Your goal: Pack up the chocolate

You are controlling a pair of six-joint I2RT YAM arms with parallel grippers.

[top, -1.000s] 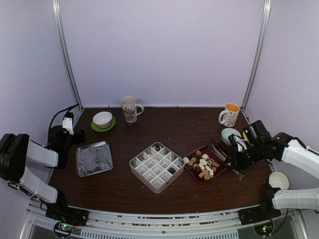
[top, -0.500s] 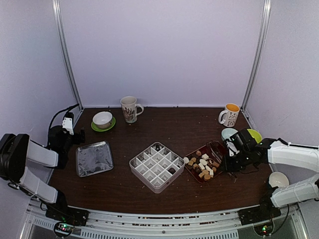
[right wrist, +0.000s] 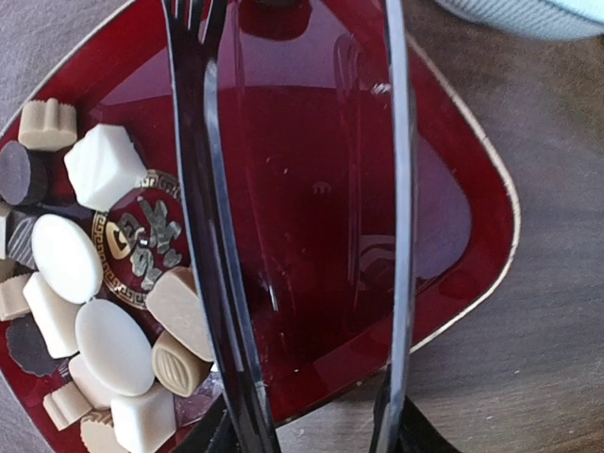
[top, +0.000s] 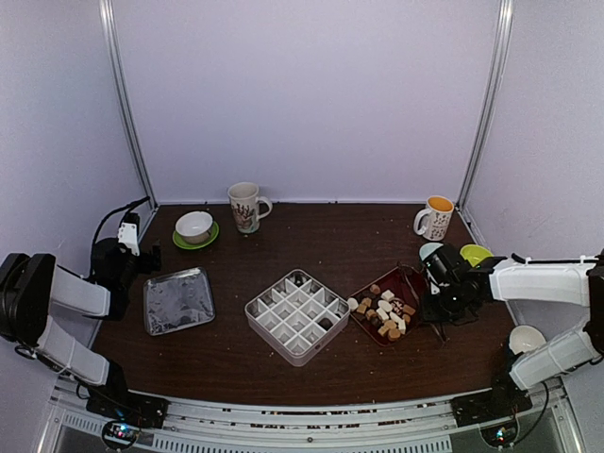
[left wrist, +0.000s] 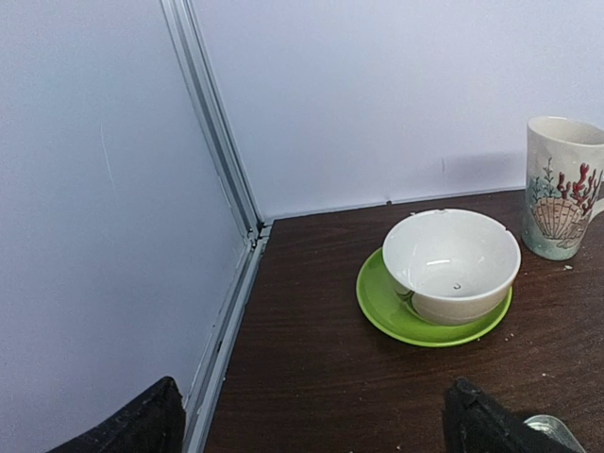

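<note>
The chocolate (top: 385, 311) is a heap of small brown, tan and white pieces on a dark red square plate (top: 412, 280), seen close in the right wrist view (right wrist: 104, 321). My right gripper (top: 437, 307) is at the plate's right corner, shut on long metal tongs (right wrist: 203, 189) whose two arms reach out spread over the bare part of the plate (right wrist: 321, 189). Nothing is between the tong tips. A white divided box (top: 297, 314) stands left of the plate with two dark pieces in it. My left gripper (top: 127, 236) is open and empty at the far left.
A silver tray (top: 178, 300) lies left of the box. A white bowl on a green saucer (left wrist: 451, 264) and a shell mug (left wrist: 562, 189) stand at the back left. A yellow-lined mug (top: 435, 218), a pale blue bowl (top: 429, 250) and a white bowl (top: 527, 340) stand at the right.
My right gripper has moved left with the tongs, from beside the plate to its right corner, with the tongs now over it. The left arm has not moved.
</note>
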